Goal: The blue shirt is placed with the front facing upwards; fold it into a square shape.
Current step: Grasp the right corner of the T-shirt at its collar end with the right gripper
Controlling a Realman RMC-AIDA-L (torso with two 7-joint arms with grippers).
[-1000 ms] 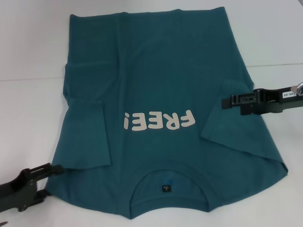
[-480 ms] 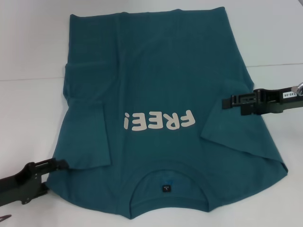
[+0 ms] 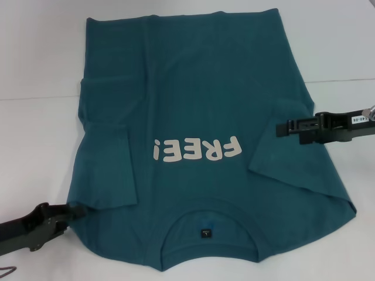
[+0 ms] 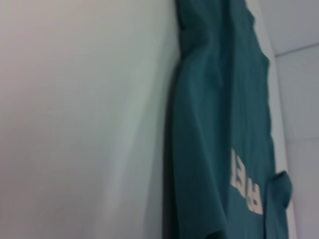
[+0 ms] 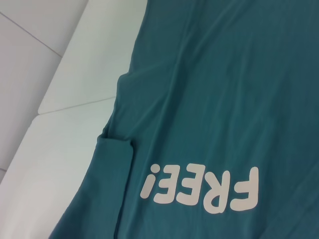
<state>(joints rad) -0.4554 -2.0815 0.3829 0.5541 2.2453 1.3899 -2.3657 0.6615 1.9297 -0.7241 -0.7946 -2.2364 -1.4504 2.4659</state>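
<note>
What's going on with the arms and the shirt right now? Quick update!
Left gripper at the blue shirt near its shoulder corner. Right gripper above the other sleeve. Shirt flat, front up, both sleeves folded in. Nothing in the way.

Setting: a robot test or laboratory workspace, not a home or shop; grounds follow. The surface (image 3: 41, 52) is plain white and featureless, made of flat panels with a thin seam running across it in the head view and again in the right wrist view; it carries one article only, the blue shirt (image 3: 199, 99), spread flat with its white lettering upward. Two black mechanical arms reach in from either side; the left pincer (image 3: 75, 209) sits at the shirt's near corner, the right pincer (image 3: 280, 129) over its sleeve; the right arm bears a small white printed label (image 3: 356, 117), text unreadable. Lighting is even and shadow faint.
</note>
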